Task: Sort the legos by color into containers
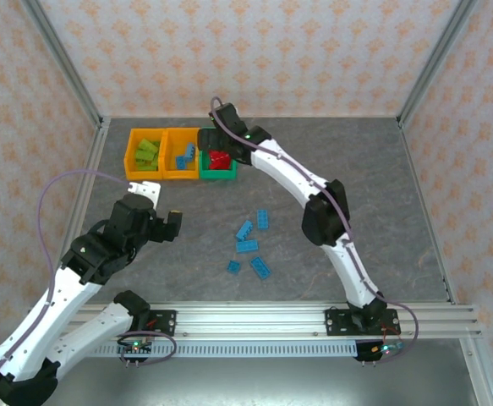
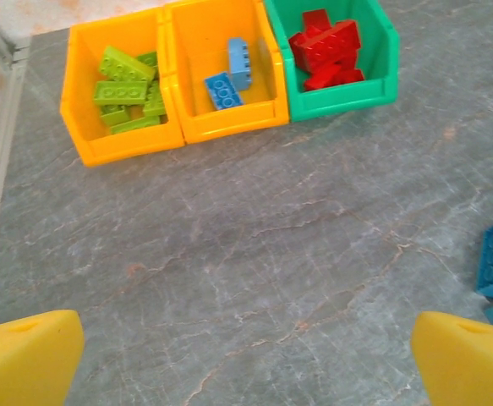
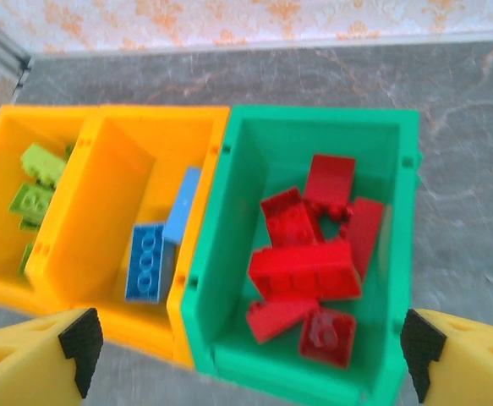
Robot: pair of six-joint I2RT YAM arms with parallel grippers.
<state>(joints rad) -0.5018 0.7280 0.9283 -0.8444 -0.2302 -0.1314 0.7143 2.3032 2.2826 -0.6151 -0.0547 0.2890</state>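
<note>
Hovering over green bin (image 3: 322,118) upper centre, right fingers (image 3: 462,364) spread wide, empty; left fingers (image 2: 26,359) too. Risk: loose blue bricks (image 1: 247,246) dropped among red bricks (image 3: 305,271) if bin misjudged.

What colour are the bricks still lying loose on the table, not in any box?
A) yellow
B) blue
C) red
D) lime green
B: the loose bricks on the table are all blue, while the red bricks already sit in the green bin.
</note>
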